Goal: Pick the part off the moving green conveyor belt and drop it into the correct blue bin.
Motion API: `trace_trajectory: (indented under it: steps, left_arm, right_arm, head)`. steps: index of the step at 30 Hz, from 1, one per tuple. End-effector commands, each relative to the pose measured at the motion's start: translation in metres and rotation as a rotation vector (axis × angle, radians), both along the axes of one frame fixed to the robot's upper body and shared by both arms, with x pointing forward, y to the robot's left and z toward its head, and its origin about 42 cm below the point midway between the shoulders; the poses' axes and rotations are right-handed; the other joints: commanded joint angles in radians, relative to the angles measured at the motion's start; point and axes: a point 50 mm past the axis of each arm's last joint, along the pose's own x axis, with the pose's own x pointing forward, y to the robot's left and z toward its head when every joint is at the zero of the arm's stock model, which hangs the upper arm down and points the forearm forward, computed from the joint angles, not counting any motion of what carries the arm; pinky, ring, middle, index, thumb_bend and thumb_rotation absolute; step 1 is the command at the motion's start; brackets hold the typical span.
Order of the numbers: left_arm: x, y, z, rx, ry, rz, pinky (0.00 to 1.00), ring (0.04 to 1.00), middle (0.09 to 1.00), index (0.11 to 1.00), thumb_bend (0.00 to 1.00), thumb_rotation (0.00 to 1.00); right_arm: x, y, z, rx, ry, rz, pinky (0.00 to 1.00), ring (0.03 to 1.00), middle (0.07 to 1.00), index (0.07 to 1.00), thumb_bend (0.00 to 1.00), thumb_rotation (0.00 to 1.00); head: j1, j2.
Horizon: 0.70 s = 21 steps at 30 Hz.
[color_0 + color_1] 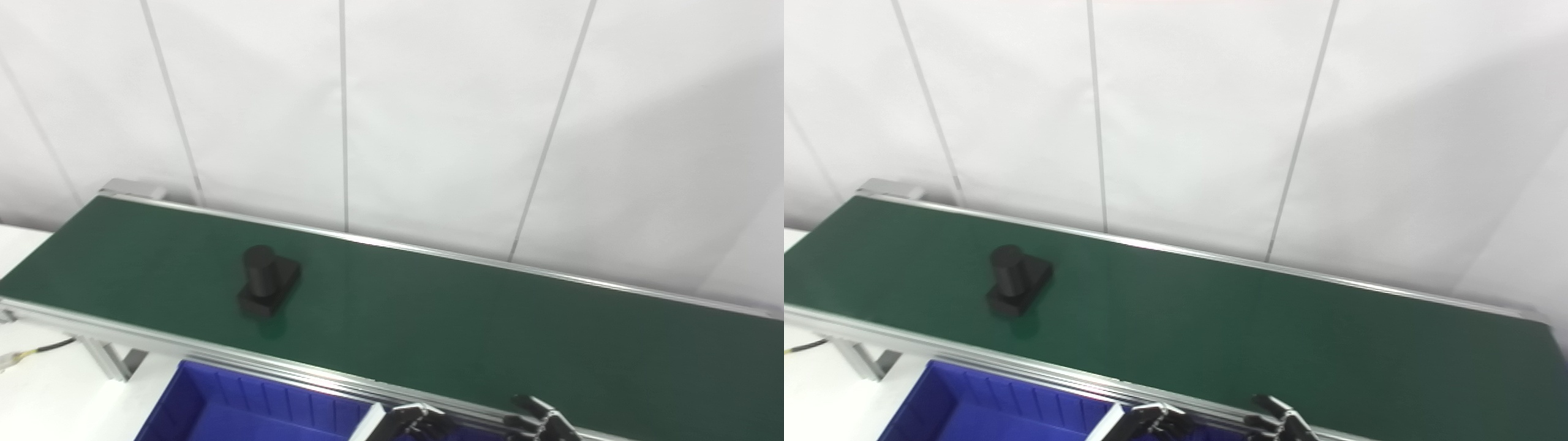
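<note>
- Nearest the camera, at the bottom edge, two sets of dark fingers poke into view: the left hand (419, 419) just beside the white end wall of the bin, and the right hand (545, 422) a little further right, over the near rail of the belt.
- Only fingertips show. The right hand's fingers look spread apart and hold nothing; the left hand's fingers look curled, but whether that hand is wide or closed I cannot tell. Neither touches the part.
- The part (267, 278) is black: an upright cylinder on a flat rectangular base. It stands on the belt (465, 318), left of the middle and well apart from both hands.
- The belt is green with silver rails, running from far left to near right in front of a white panelled wall.
- Step in hand, as I judge it: waiting for the part and lining up the grasp. Nothing is picked yet, so the task is at its start.
- To do it well: if the belt carries the part toward the hands, let it come within reach, aim ahead of it, descend from above and close on the cylinder, which offers the clearest grip. Grabbing the low base risks scraping the belt.
- Risk: closing late would knock the part over or miss it.
- The bin (245, 407) is blue and sits below the near rail, just left of the left hand. The part of its floor that shows holds nothing; the rest is cut off, and no second bin is clearly visible.
</note>
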Motion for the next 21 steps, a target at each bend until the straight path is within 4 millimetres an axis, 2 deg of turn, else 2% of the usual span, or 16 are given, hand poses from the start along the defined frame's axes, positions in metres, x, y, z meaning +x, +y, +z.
trace_trajectory:
  steps: [1,7,10,14,21]
  left_arm:
    - [0.011,-0.009,0.015,-0.038,-0.083,0.003,0.60,0.657,0.686,0.673,0.75,0.00]
    - [0.011,-0.016,0.013,-0.041,-0.073,-0.005,0.60,0.664,0.693,0.688,0.72,0.00]
    - [0.012,-0.016,0.013,-0.033,-0.078,-0.008,0.60,0.664,0.694,0.690,0.71,0.00]
    - [0.012,-0.016,0.012,-0.037,-0.072,-0.008,0.60,0.668,0.698,0.691,0.69,0.00]
    - [0.013,-0.014,0.010,-0.038,-0.066,-0.001,0.60,0.666,0.695,0.687,0.69,0.00]
  right_arm:
    - [0.010,0.004,0.013,0.012,-0.066,0.024,0.61,0.707,0.816,0.747,0.70,0.04]
    - [0.014,0.003,0.012,0.028,-0.066,0.034,0.64,0.724,0.825,0.755,0.66,0.02]
    - [0.015,0.003,0.013,0.025,-0.070,0.040,0.63,0.727,0.829,0.758,0.64,0.01]
    - [0.018,0.003,0.016,0.025,-0.081,0.040,0.64,0.712,0.817,0.748,0.67,0.01]
    - [0.035,0.001,0.029,0.087,-0.139,0.018,0.63,0.713,0.793,0.741,0.74,0.08]
  head:
    - [0.018,0.005]
    - [0.027,0.009]
    - [0.005,0.012]
    - [-0.014,0.010]
    - [-0.032,0.006]
